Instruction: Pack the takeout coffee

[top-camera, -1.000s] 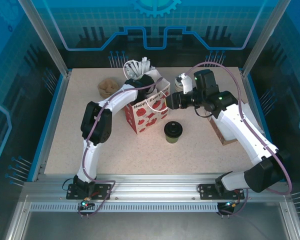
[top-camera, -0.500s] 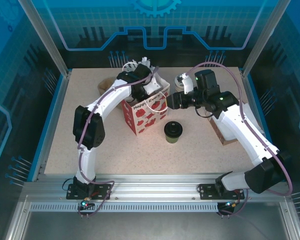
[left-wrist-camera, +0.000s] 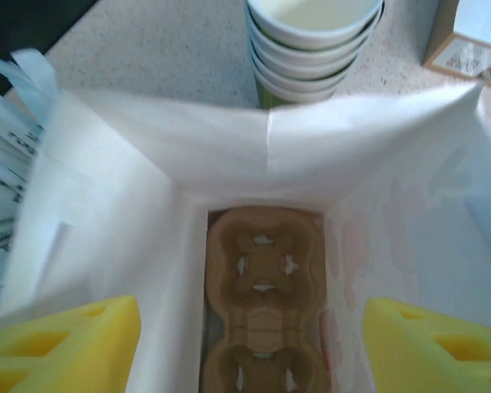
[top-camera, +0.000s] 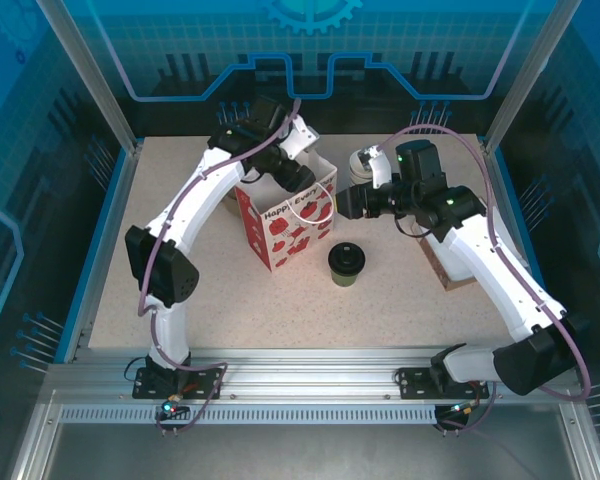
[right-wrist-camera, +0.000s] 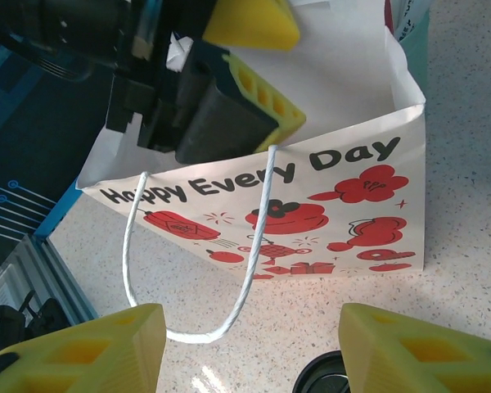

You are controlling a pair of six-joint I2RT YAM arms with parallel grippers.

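Note:
The takeout coffee (top-camera: 346, 265), a dark olive cup with a black lid, stands on the table just right of the bag's front corner; its lid (right-wrist-camera: 323, 379) shows at the bottom of the right wrist view. The white paper bag (top-camera: 285, 222) with red prints stands upright and open. My left gripper (top-camera: 296, 177) hangs open over its mouth, yellow fingers (left-wrist-camera: 61, 344) apart, looking down at a brown cup carrier (left-wrist-camera: 266, 286) on the bag's floor. My right gripper (top-camera: 343, 200) is open beside the bag's right face, its fingers (right-wrist-camera: 425, 344) astride the hanging white handle (right-wrist-camera: 204, 327).
A stack of white-rimmed cups (top-camera: 364, 158) stands to the right of the bag, close to its back right corner. A brown flat box (top-camera: 448, 268) lies under the right arm. Blurred white sticks (left-wrist-camera: 4, 164) sit behind the bag.
The left arm's elbow has swung out to the left and its wrist has risen, lifting the gripper from low in the bag to above its mouth. The right gripper has barely moved.

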